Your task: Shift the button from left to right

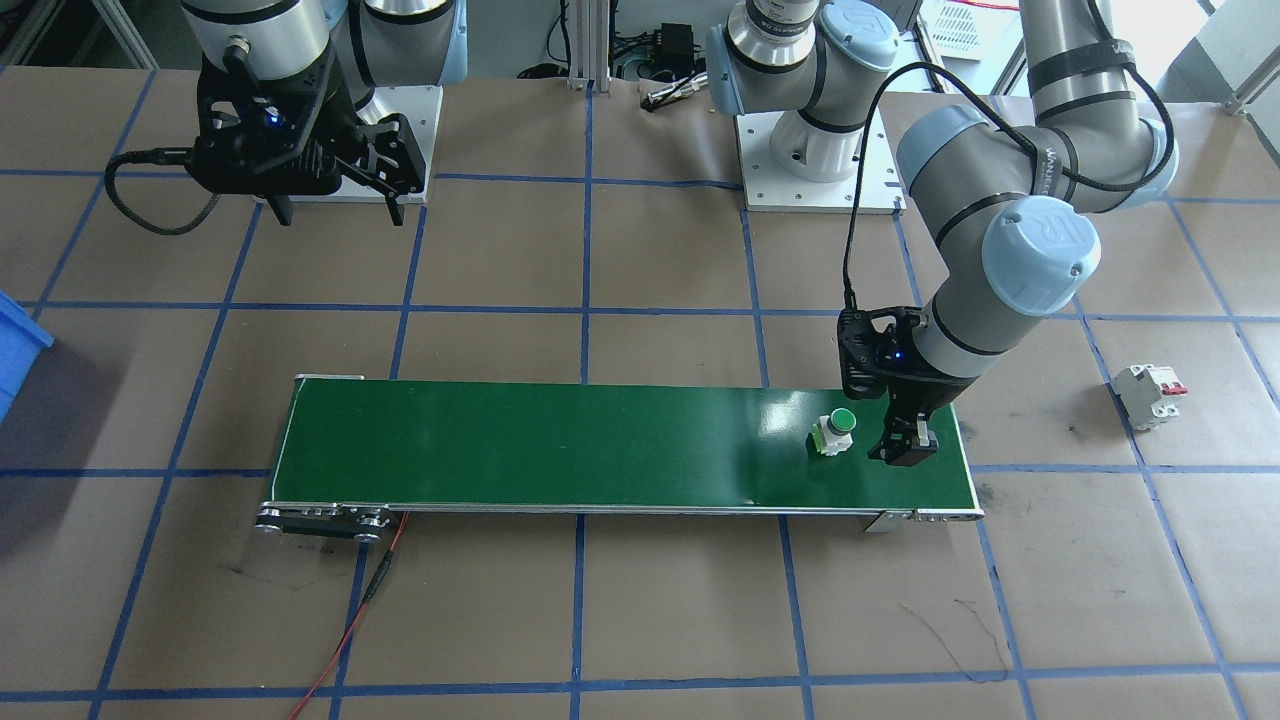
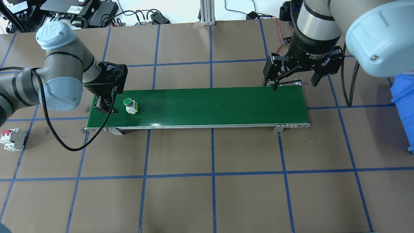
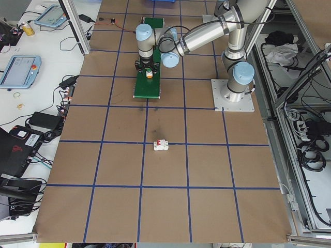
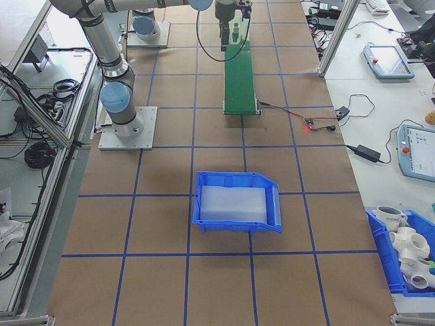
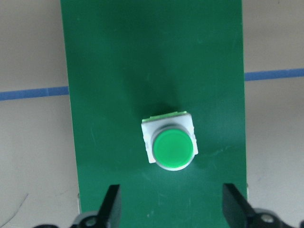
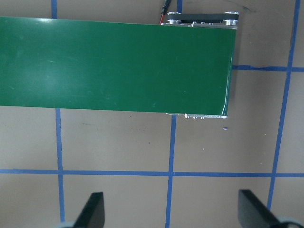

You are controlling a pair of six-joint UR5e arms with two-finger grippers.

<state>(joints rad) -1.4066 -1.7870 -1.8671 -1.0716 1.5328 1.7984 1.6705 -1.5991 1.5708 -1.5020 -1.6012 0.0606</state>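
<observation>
Front-facing view: button [image 1: 834, 433], green cap up, on the green belt [image 1: 560, 450] near its 3 o'clock end; left gripper [image 1: 905, 447] just beside it at 3 o'clock, apart from it, nothing between the fingers. Right gripper [image 1: 338, 208] high at 10 o'clock, fingers spread, well apart from the belt. White breaker [image 1: 1148, 394] on the bench [image 1: 640, 620], off the belt at 3 o'clock. Best practice, as a judgement: bring the left gripper over the button before any descent, not a sideways nudge.

Overhead view: button [image 2: 130, 105] at the belt's 9 o'clock end; left gripper [image 2: 104, 106] beside it at 9 o'clock, over the belt's end. Right gripper [image 2: 292, 82] over the far edge of the belt's 3 o'clock end, fingers apart and empty. Likely plan: either a carry along the belt or a belt run toward the waiting right gripper; cannot tell which.

Left and right side views: too small for finger state; button only a speck on the belt.

Left wrist view: button [image 5: 170, 141] ahead at 12 o'clock from the fingers [image 5: 110, 205], which stand spread wide with a gap broader than the white body. Sound approach: advance until the white body sits centred in the gap, grip on the flat sides below the round cap, gentle closing, since a light block may tip or slide on the smooth belt.

Right wrist view: belt end [image 6: 142, 66] bare, fingers [image 6: 92, 209] spread over the bench.
</observation>
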